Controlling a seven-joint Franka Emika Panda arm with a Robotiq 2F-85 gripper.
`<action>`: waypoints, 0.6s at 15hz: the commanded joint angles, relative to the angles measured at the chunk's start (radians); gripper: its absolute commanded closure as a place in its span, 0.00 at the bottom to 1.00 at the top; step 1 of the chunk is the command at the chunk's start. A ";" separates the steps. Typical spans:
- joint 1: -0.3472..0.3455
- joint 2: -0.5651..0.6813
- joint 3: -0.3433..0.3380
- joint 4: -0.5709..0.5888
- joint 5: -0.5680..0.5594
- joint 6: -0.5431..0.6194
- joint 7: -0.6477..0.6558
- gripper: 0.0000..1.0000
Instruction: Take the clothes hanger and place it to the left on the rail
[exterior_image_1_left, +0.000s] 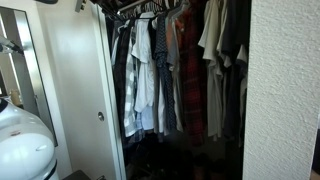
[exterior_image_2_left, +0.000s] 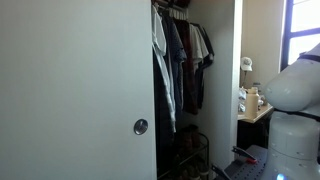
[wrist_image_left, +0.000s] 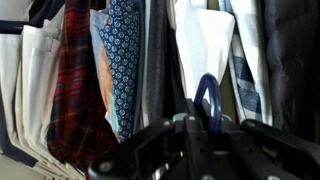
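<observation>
In the wrist view my gripper (wrist_image_left: 205, 128) fills the bottom edge, and its dark fingers are closed on a blue clothes hanger (wrist_image_left: 207, 98). Only the hanger's curved blue loop shows, rising from between the fingers. Behind it hang a red plaid shirt (wrist_image_left: 72, 90), a blue patterned shirt (wrist_image_left: 122, 60) and a white shirt (wrist_image_left: 205, 40). The rail shows in both exterior views as a thin pale rod at the wardrobe's top (exterior_image_1_left: 150, 8) (exterior_image_2_left: 176, 9), crowded with hooks and shirts. The gripper itself does not show clearly in either exterior view.
A white wardrobe door (exterior_image_1_left: 75, 90) stands beside the opening, and it fills the near side of an exterior view (exterior_image_2_left: 75, 90) with its round knob (exterior_image_2_left: 140, 127). A textured wall (exterior_image_1_left: 285, 90) bounds the other side. The robot's white body (exterior_image_2_left: 295, 90) stands by a window.
</observation>
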 joint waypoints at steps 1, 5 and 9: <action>0.005 0.050 -0.035 0.006 0.011 0.067 -0.049 0.97; 0.005 0.110 -0.069 0.016 0.008 0.136 -0.089 0.97; 0.003 0.170 -0.091 0.031 0.002 0.197 -0.117 0.97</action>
